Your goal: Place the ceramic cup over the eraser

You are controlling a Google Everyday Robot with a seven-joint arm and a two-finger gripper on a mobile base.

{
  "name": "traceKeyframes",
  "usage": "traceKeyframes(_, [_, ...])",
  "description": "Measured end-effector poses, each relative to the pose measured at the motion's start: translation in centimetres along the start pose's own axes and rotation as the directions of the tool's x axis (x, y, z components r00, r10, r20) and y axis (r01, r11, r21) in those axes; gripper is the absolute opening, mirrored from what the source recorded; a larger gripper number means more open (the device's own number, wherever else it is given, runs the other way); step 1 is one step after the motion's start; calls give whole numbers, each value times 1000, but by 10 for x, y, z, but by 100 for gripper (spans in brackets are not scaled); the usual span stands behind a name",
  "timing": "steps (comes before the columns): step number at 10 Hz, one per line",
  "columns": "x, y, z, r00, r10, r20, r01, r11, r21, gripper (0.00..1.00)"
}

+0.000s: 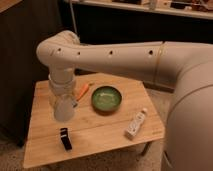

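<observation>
The eraser (65,138) is a small black block with a pale mark, lying near the front left of the wooden table (105,131). My gripper (64,111) hangs from the wrist over the left part of the table, well above and behind the eraser. It is shut on a pale, tapered shape that looks like the ceramic cup (64,113), held clear of the eraser. The fingers themselves blend into the cup and the wrist.
A green bowl (106,97) sits mid-table, right of the gripper. An orange carrot-like piece (83,90) lies behind it to the left. A white bottle-like object (136,124) lies at the front right. My arm (120,55) spans the back of the table.
</observation>
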Motion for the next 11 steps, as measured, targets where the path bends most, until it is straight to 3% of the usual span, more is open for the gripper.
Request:
traceKeyframes(3, [26,29,14,998,-46,-33,46,999,0,0])
traceKeyframes(8, [52,39,39,997,-65,-49,65,998,-8,0])
traceKeyframes(11, [56,45,63,996,-80,-42,77,995,-70,0])
